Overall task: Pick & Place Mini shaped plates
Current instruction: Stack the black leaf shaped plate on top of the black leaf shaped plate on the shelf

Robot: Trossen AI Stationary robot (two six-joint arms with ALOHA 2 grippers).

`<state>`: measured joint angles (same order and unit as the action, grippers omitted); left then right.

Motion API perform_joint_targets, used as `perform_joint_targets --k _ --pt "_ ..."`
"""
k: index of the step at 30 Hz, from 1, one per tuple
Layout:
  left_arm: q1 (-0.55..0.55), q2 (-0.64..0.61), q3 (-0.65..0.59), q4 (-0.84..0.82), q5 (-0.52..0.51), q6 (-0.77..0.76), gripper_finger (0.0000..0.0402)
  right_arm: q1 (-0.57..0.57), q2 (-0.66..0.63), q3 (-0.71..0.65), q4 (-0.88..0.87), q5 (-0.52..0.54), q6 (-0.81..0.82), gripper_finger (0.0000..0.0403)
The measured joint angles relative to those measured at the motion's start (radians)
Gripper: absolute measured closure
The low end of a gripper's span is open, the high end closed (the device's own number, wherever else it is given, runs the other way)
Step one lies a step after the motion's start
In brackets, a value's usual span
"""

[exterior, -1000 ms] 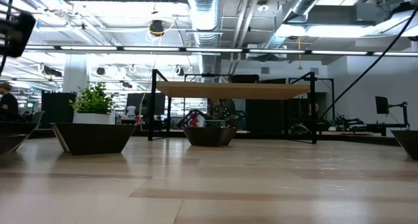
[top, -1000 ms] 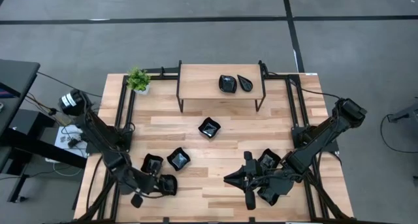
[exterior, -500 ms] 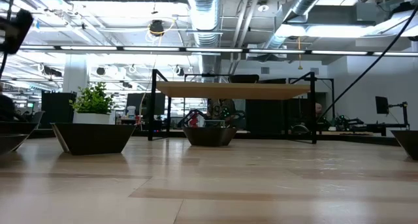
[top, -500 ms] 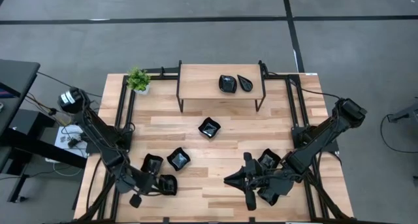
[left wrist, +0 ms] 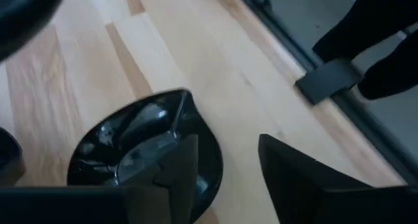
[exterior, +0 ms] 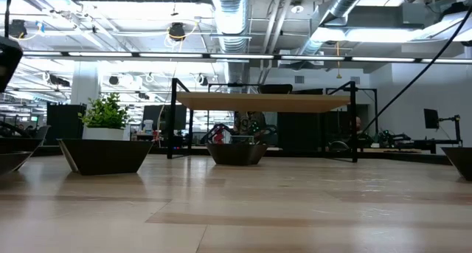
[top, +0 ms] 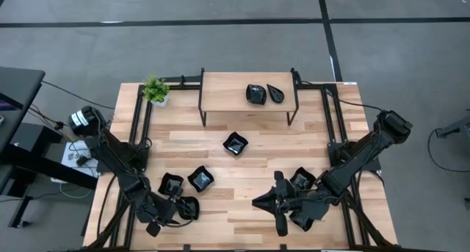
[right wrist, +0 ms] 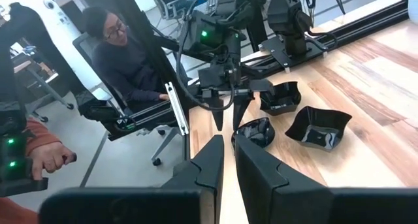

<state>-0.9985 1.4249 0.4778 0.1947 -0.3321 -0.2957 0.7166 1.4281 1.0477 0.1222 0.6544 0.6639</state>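
Item one, left gripper (top: 175,211): we found it low over the near-left part of the table (top: 250,145), at a teardrop plate (left wrist: 140,149). In its own wrist view the fingers (left wrist: 176,168) stood spread, one over the plate's bowl and one outside the rim. We judged this a straddle of the wall for a rim pinch, since a shallow glossy dish offers no other hold. Nothing was pinched yet.

Item two, right gripper (top: 266,202): it lay near the table's front edge, right of centre, pointing toward the left arm. Its fingers (right wrist: 209,160) were nearly together with a thin gap and held nothing. We judged it to be waiting.

Item three, mini shaped plates on the table: two squarish ones (top: 171,184) (top: 200,179) just beside the left gripper, one (top: 235,143) alone at mid-table, and two (top: 302,180) by the right arm.

Item four, raised shelf (top: 220,94) at the far side: a roundish plate (top: 255,94) and a teardrop plate (top: 275,92) sat side by side on it. We took the shelf to be the placing spot.

Item five, potted plant (top: 155,90): far-left corner, well apart from the work.

Item six, a seated person (right wrist: 124,57) beyond the table.
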Motion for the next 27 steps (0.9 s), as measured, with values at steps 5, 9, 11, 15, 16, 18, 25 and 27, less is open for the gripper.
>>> perform_joint_targets --k 5,9,11,15,16,18,25,27 --pt "0.000 0.053 0.000 0.013 -0.004 0.003 0.0222 0.000 0.000 0.000 -0.015 0.000 0.000 0.0367" --pt "0.000 0.083 0.000 0.018 -0.004 0.003 0.0225 0.000 0.000 0.000 -0.019 0.000 0.000 0.0367" --pt "0.000 0.095 0.000 0.020 -0.004 0.003 0.0226 0.000 0.000 0.000 -0.018 0.000 0.000 0.0367" --pt "0.000 0.126 0.000 0.021 -0.004 0.004 0.0226 -0.001 0.000 0.000 -0.022 0.000 0.000 0.0367" --pt "0.000 0.136 0.000 0.022 -0.004 0.004 0.0227 -0.003 0.000 0.000 -0.023 0.000 0.000 0.0367" --pt "0.000 0.156 0.001 0.030 -0.009 0.004 0.0229 -0.005 0.000 0.000 -0.027 0.000 0.000 0.0367" --pt "-0.001 0.162 0.001 0.045 -0.019 0.004 0.0246 -0.005 0.000 0.000 -0.026 0.000 0.001 0.0367" --pt "0.000 0.157 0.000 0.042 -0.027 0.004 0.0253 -0.005 0.000 0.000 -0.026 0.000 0.000 0.0367"
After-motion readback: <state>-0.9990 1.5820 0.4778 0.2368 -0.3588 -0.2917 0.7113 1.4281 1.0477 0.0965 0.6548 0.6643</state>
